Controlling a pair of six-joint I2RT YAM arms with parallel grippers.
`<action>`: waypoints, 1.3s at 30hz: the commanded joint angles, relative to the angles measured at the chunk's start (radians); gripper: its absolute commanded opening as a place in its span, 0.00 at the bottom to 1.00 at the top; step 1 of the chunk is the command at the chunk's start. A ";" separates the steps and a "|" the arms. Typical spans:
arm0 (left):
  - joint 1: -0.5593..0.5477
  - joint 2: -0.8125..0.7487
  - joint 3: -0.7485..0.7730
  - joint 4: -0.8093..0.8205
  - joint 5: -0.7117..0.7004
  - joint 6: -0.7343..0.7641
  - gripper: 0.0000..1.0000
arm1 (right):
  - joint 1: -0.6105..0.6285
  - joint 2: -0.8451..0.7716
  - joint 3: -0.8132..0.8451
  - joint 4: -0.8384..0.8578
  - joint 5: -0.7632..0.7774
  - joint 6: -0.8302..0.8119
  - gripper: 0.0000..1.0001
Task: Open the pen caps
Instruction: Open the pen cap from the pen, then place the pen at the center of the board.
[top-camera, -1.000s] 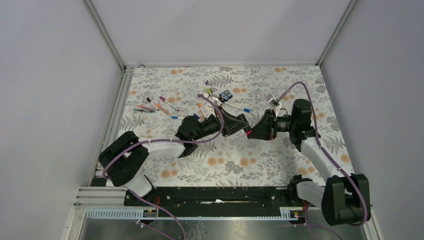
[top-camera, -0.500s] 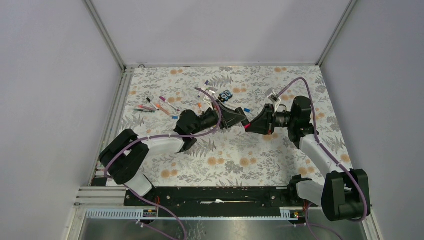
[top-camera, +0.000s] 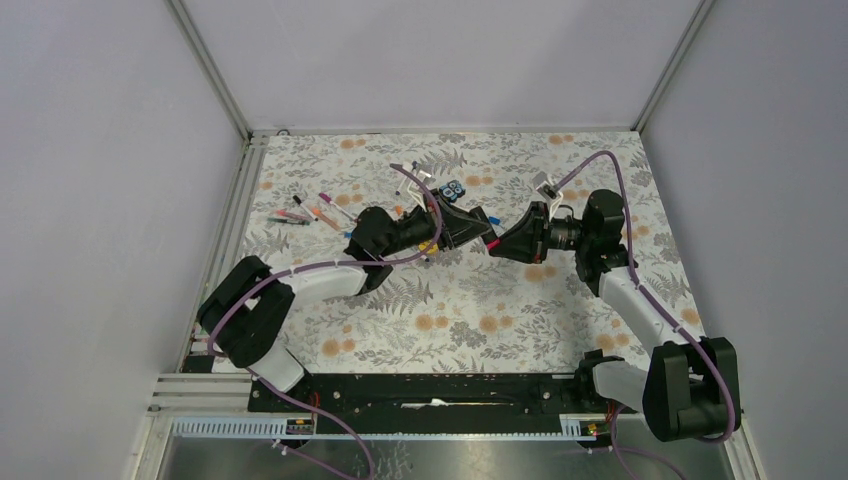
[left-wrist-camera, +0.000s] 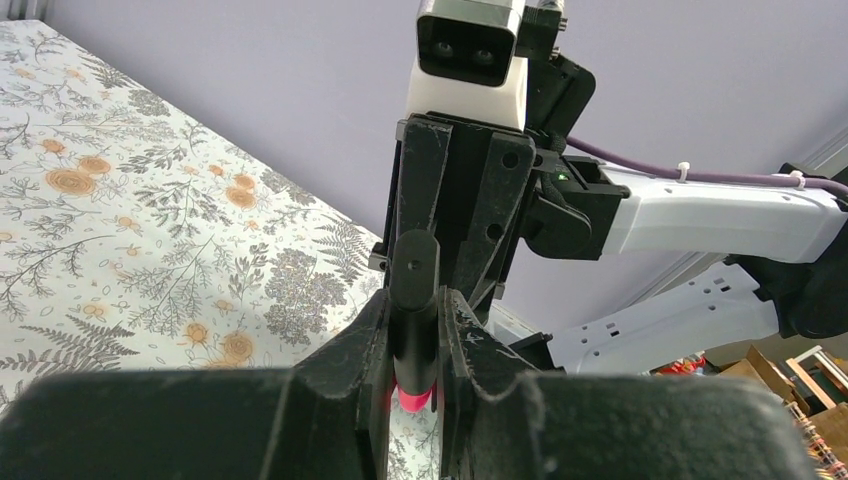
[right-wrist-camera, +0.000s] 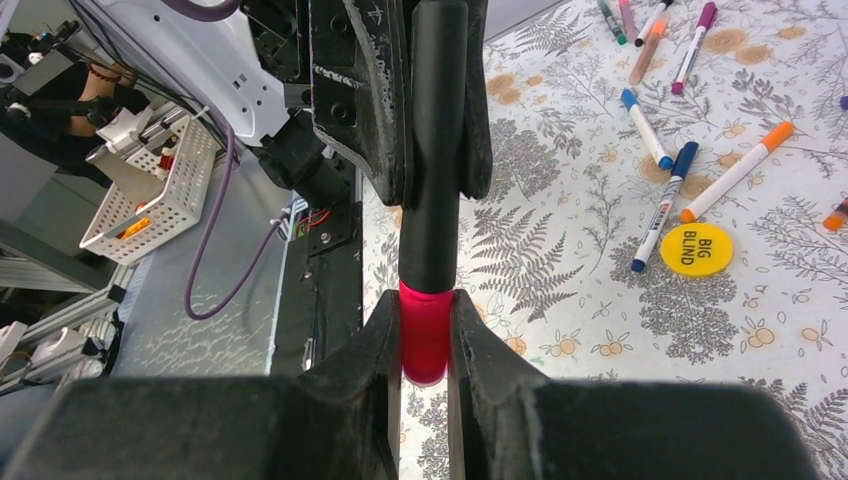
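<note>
A thick highlighter (right-wrist-camera: 432, 150) with a black barrel and one pink end hangs level above the flowered table, gripped from both ends. My left gripper (left-wrist-camera: 415, 305) is shut on the black barrel, with the pink tip (left-wrist-camera: 416, 399) showing behind its jaws. My right gripper (right-wrist-camera: 424, 305) is shut on the pink end (right-wrist-camera: 424, 335), whose seam with the black barrel sits right at the fingertips. In the top view the two grippers meet nose to nose, left (top-camera: 478, 236) and right (top-camera: 500, 246). Thin pens (top-camera: 312, 212) lie at the back left. Whether the pink end is a cap I cannot tell.
Several loose pens (right-wrist-camera: 665, 205) and a yellow disc (right-wrist-camera: 711, 248) lie on the table below the highlighter. A black-and-blue block (top-camera: 454, 190) sits behind the left gripper. Metal frame rails (top-camera: 232, 215) edge the table's left side.
Both arms have carried the highlighter away from the near edge toward the back of the table, still joined on it. Neither grip has changed.
</note>
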 joint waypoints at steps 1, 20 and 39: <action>0.202 -0.148 0.151 0.368 -0.369 0.061 0.00 | -0.017 0.006 -0.079 -0.171 -0.185 -0.004 0.00; 0.294 -0.277 0.086 0.123 -0.263 -0.020 0.00 | -0.160 -0.071 -0.044 -0.328 -0.078 -0.157 0.00; 0.327 -0.610 -0.171 -1.267 -0.455 0.061 0.00 | -0.191 0.072 0.057 -0.657 0.699 -0.450 0.08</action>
